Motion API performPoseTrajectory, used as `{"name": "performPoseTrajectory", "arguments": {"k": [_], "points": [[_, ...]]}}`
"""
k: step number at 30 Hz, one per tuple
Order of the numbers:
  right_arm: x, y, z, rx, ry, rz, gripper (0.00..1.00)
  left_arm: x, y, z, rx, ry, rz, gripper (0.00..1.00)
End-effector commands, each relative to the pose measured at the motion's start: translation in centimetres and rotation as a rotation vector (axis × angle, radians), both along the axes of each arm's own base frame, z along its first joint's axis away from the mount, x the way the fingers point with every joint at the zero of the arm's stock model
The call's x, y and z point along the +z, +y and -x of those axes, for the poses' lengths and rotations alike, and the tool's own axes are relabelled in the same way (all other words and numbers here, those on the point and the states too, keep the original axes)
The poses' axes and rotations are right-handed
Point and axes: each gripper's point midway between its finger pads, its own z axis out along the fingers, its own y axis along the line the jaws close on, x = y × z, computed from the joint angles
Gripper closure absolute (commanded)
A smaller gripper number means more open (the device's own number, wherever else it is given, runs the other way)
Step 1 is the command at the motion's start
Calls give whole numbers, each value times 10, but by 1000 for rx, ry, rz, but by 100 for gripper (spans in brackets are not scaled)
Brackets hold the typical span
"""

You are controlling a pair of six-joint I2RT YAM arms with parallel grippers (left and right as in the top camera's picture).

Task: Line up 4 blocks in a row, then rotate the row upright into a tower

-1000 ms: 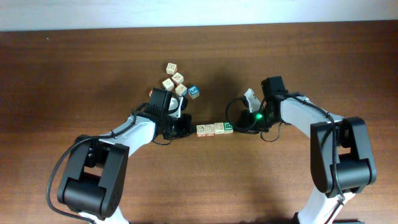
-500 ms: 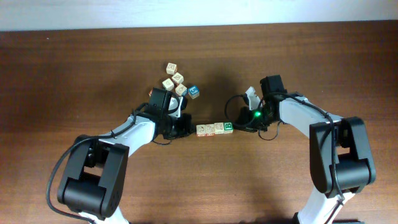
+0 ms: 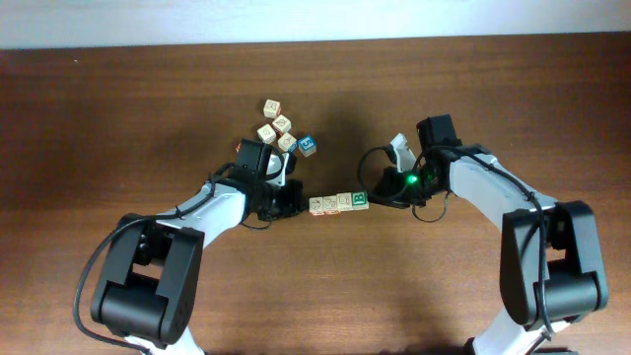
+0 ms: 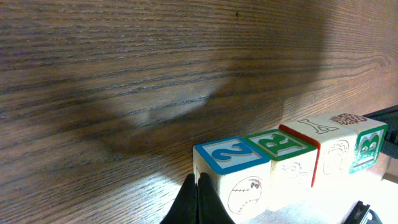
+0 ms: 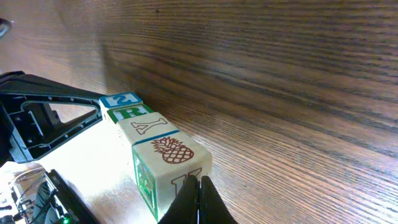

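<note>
4 blocks (image 3: 339,203) sit in a straight row near the middle of the wooden table (image 3: 118,99), touching one another side to side, with an arm at each end of the line. From the left wrist camera, the nearest is the 2 block (image 4: 231,167) with its blue-framed top. Next come the green R block (image 4: 281,147), the red Y block (image 4: 316,138) and the B block (image 4: 367,144), whose green letter is on a side face. From the right wrist camera, that same end cube shows a brown pineapple on another face. The left gripper (image 4: 196,198) has its 2 fingers pressed together with nothing between them, the tips right at the near lower corner of the 2 block. I cannot tell whether they actually touch it. The right gripper (image 5: 198,198) is likewise closed on nothing, its tips at the outer edge of the B block at the opposite end of the row. Behind the left arm, well apart from the row, lie a few loose cubes (image 3: 276,124) in a small cluster, and a blue-topped cube (image 3: 308,146) sits just beside them.
</note>
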Motion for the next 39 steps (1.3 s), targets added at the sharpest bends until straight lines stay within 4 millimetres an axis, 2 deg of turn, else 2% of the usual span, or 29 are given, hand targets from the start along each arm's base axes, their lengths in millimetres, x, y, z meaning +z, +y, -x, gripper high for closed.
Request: {"name": "performPoseTrajectory", "arguments": {"k": [1, 2, 5, 6, 7, 8, 9, 10, 11, 12, 13, 15, 18, 20, 27, 28, 30, 32, 33, 34, 35, 37, 39], "points": [[24, 10, 2, 27, -50, -52, 96, 3, -5, 3, -25, -4, 23, 100], [30, 10, 1, 19, -58, -56, 96, 3, -5, 3, -25, -4, 23, 100], [31, 27, 5, 52, -63, -40, 96, 3, -5, 3, -25, -4, 23, 100], [29, 25, 2, 36, -64, -7, 96, 3, -5, 3, -25, -3, 23, 100], [35, 21, -5, 21, -76, 4, 96, 3, -5, 3, -24, -3, 23, 100], [31, 2, -12, -23, -71, 93, 96, 3, -5, 4, -25, -3, 23, 100], [18, -23, -13, -63, -60, 241, 96, 2, -5, 3, -25, -4, 22, 100], [14, -25, -13, -65, -56, 255, 96, 3, -5, 3, -25, -4, 23, 100], [2, -24, -12, -60, -30, 260, 96, 3, -5, 4, -25, -3, 23, 100], [-13, -18, -7, -36, 8, 268, 96, 2, -4, 4, -25, -1, 22, 100], [-18, -5, -2, 5, 10, 271, 96, 2, -4, 4, -25, -1, 22, 100], [-24, 7, 6, 6, 44, 273, 96, 2, -4, 4, -25, -1, 21, 100], [-24, 23, 16, 38, 59, 264, 96, 2, -4, 4, -25, -2, 21, 100], [-24, 26, 15, 45, 50, 262, 96, 3, -5, 3, -25, -5, 23, 100], [-15, 37, 2, 124, -54, 205, 96, 3, -5, 3, -25, -5, 22, 100], [-6, 34, -4, 112, -55, 214, 96, 3, -4, 3, -25, -4, 22, 100], [7, 15, -16, 65, -38, 252, 96, 2, -4, 3, -25, -4, 22, 100], [6, -4, -14, 27, 9, 274, 96, 2, -4, 3, -25, -4, 22, 100], [3, -27, -3, -35, 109, 301, 96, 2, -4, 3, -25, -4, 22, 100], [-2, -71, 12, -126, 228, 402, 96, 2, -4, 4, -24, -2, 18, 100], [-3, -88, 22, -147, 277, 444, 96, 2, -4, 4, -24, -3, 18, 100], [-4, -93, 27, -150, 301, 460, 96, 2, -4, 4, -23, -3, 17, 100], [-14, -78, 35, -121, 304, 424, 96, 2, -4, 4, -23, -3, 18, 100]]}}
